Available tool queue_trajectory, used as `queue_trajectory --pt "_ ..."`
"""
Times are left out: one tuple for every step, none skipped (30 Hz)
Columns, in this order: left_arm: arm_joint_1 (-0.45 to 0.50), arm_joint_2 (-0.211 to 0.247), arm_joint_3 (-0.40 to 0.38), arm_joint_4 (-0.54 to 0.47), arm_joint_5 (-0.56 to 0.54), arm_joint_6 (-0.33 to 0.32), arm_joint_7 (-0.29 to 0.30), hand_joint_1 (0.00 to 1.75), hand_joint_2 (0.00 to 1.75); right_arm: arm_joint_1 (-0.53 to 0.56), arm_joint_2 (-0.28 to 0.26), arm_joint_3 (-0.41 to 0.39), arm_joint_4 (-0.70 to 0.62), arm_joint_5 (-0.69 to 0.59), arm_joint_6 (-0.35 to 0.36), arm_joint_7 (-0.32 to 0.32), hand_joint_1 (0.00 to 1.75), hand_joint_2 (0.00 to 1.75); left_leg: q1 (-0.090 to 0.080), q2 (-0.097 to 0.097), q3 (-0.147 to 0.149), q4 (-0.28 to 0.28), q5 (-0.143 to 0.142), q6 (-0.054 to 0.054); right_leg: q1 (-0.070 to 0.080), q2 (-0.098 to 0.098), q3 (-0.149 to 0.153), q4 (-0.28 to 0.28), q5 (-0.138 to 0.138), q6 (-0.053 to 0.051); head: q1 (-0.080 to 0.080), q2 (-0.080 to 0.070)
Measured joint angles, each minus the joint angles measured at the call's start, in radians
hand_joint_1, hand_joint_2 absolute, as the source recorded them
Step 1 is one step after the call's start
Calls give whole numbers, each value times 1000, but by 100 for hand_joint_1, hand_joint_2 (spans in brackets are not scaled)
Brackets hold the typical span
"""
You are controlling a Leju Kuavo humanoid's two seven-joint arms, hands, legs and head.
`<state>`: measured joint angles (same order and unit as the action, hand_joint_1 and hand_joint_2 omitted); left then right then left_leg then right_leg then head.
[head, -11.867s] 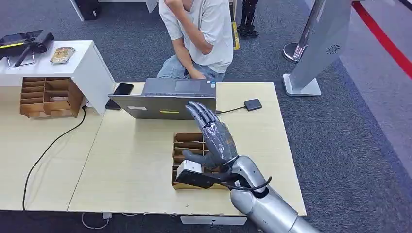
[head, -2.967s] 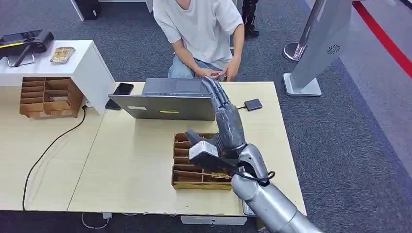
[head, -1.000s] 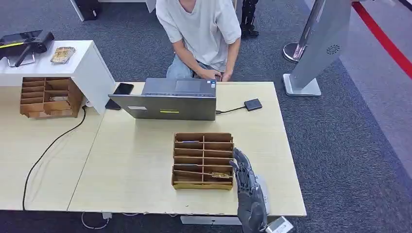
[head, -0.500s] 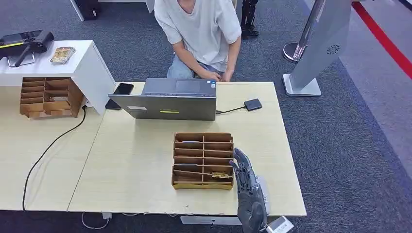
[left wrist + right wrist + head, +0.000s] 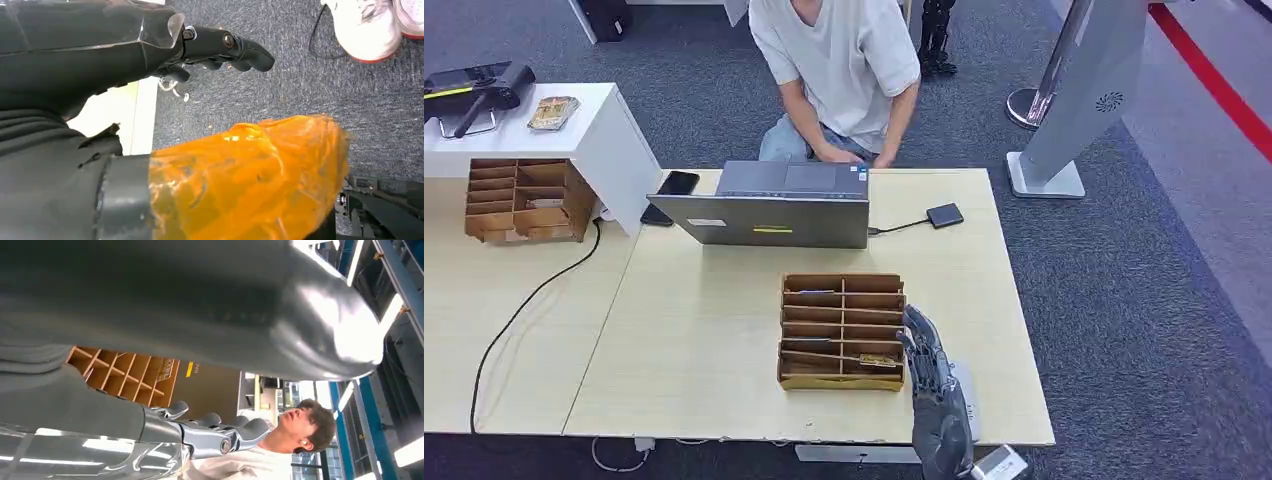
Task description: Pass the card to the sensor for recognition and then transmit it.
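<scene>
My right hand (image 5: 937,395) lay at the lower centre-right of the head frame, just beside the brown wooden compartment organiser (image 5: 842,330) on the pale wooden table (image 5: 704,330), fingers extended and slightly apart, holding nothing. My left hand (image 5: 200,47) hung beside the table edge over grey carpet, dark fingers open and extended with nothing between them. A card (image 5: 876,359) lay in a near-row slot of the organiser; the small black card sensor (image 5: 944,215) sat at upper centre-right, cabled to the grey laptop (image 5: 769,205), behind which a person in a white shirt (image 5: 839,60) sat.
</scene>
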<state>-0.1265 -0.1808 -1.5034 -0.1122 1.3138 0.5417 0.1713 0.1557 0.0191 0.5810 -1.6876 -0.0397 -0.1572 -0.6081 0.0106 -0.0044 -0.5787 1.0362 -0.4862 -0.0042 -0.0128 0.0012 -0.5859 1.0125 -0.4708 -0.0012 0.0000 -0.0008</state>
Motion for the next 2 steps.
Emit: queue_trajectory --pt "0 0 0 0 0 0 0 0 0 0 0 0 0 0 0 0 0 0 0 0 0 0 0 0 0 0 0 0 0 0 0 0" --pt "0 0 0 0 0 0 0 0 0 0 0 0 0 0 0 0 0 0 0 0 0 0 0 0 0 0 0 0 0 0 0 0"
